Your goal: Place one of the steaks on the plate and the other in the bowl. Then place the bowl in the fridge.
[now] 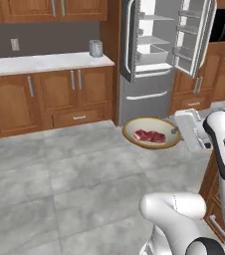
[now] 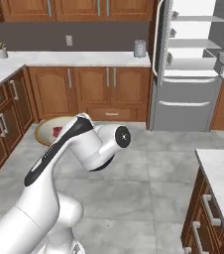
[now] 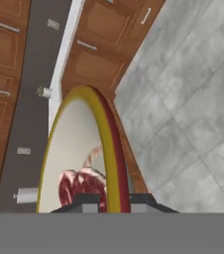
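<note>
Bowl point(image 1: 152, 132) sits mid-frame in the left base view, held out over the grey floor point(image 1: 59, 169) at the end of the arm, dark red steak point(image 1: 150, 135) lying flat in the cream inside. Gripper point(image 1: 176, 131) is clenched on the bowl's right rim; in the hand view the two fingertips point(image 3: 86, 202) straddle the tan rim at bottom centre with the steak just beyond them. In the right base view the bowl peeks out at mid-left, mostly hidden behind the arm's upper link.

Further back, upper right of the left base view, the fridge point(image 1: 149, 94) stands with both doors swung open, white shelves point(image 1: 152, 40) showing, grey drawer fronts below. Wood cabinets point(image 1: 45, 94) and a pale counter point(image 1: 40, 62) run along the upper left, with a small metal canister point(image 1: 95, 48) on the counter near the fridge.

Step in hand, by my read: carry the bowl to the fridge. To do it well, keep the bowl level so the steak doesn't slide, keep the rim grip tight, approach squarely between the open doors, and slide the bowl onto a shelf with room above before letting go. Risk: clipping a door edge or tipping from the one-sided grip.
</note>
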